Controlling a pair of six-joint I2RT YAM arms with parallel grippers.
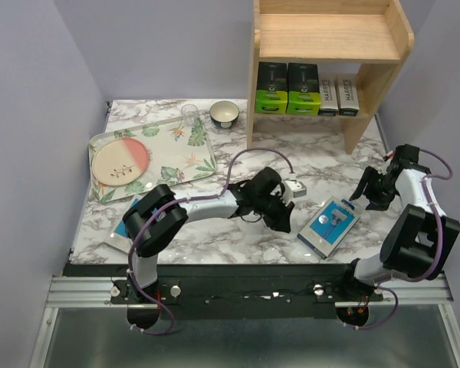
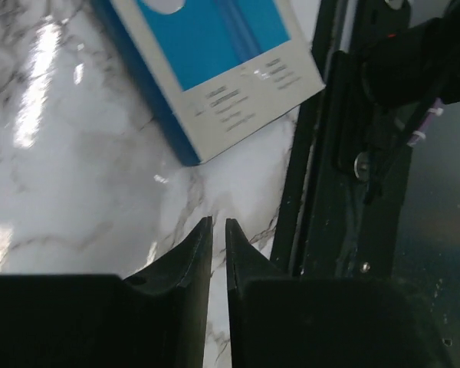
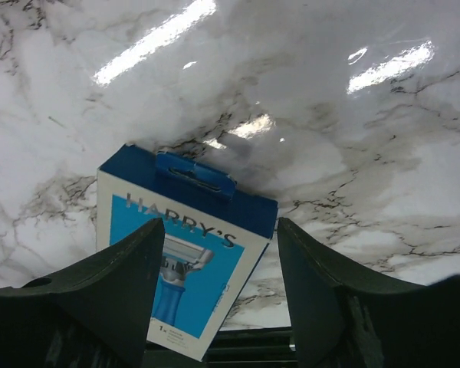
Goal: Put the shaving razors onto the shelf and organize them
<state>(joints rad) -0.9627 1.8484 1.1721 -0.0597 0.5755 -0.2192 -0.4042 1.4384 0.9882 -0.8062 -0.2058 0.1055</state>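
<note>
The light-wood shelf [image 1: 333, 38] stands at the back right. Its lower tier holds two black boxes with lime-green ends [image 1: 287, 88] and two slim white boxes [image 1: 338, 95]. One blue-and-white razor pack [image 1: 329, 225] [image 2: 215, 61] [image 3: 180, 253] lies flat near the table's front. A second one [image 1: 116, 238] lies at the front left, partly hidden under the left arm. My left gripper [image 1: 284, 221] [image 2: 218, 222] hovers just left of the first pack, its fingers nearly together and empty. My right gripper [image 1: 370, 197] [image 3: 221, 222] is open just right of that pack, touching nothing.
A floral tray [image 1: 203, 165] with a pink round plate [image 1: 119, 161] sits at the back left. Behind it stand a glass [image 1: 190, 115] and a small bowl [image 1: 225, 113]. The black front rail [image 2: 322, 192] runs close to the left gripper.
</note>
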